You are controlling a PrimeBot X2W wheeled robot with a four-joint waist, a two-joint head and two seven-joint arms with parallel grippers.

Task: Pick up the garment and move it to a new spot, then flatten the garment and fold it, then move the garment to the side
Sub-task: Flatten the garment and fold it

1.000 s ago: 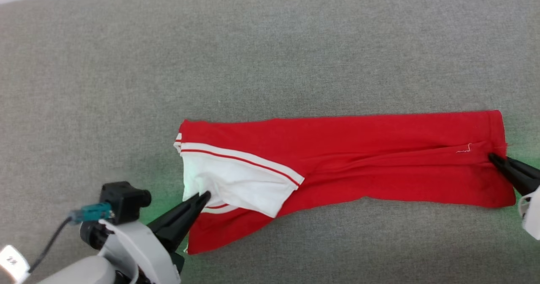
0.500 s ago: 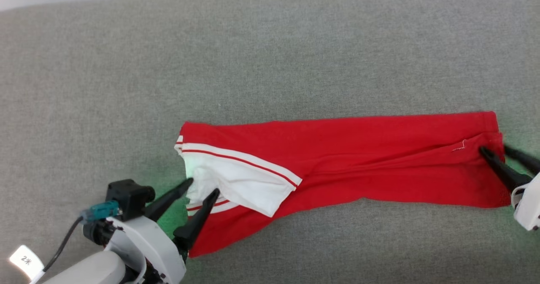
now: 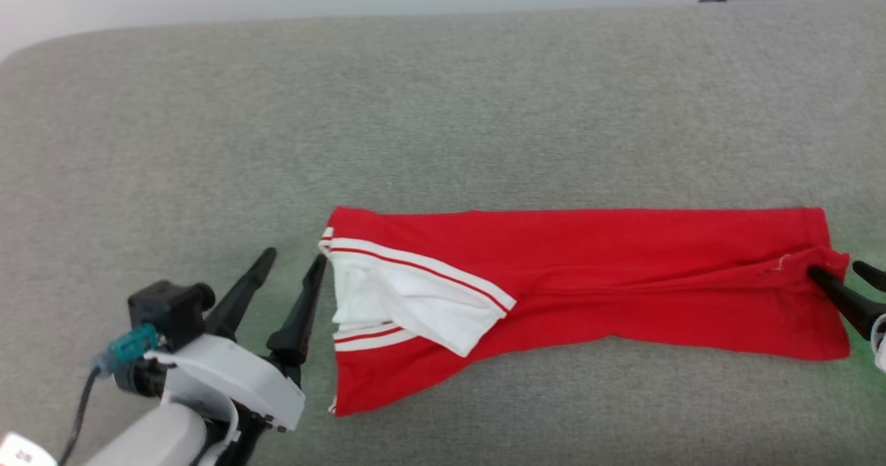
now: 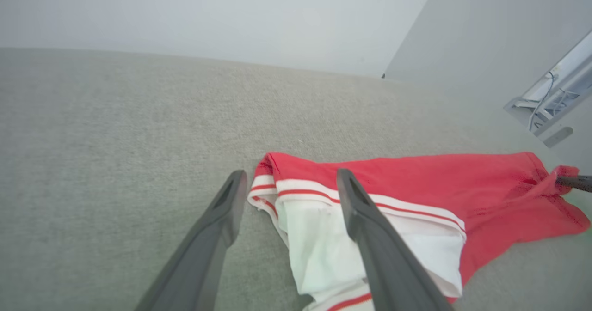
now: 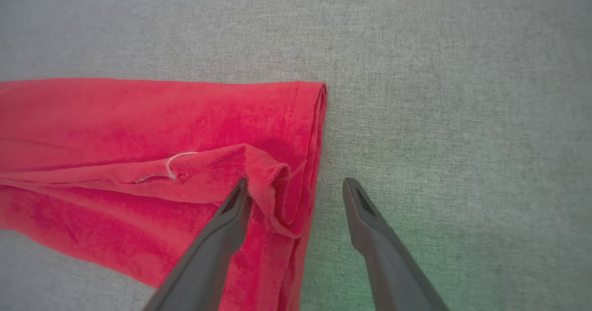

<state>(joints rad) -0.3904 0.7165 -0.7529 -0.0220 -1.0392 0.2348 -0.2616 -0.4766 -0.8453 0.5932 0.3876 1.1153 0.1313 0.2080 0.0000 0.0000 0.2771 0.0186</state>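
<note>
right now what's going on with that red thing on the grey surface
A two-armed robot is working on the garment, which lies stretched out long on the grey surface. The left gripper stands open just beside the white-panelled end. The right gripper stands open at the plain red end, straddling its edge, with one finger seeming to touch a raised fold there. Neither gripper holds the garment, and it is not yet fully flat.
</note>
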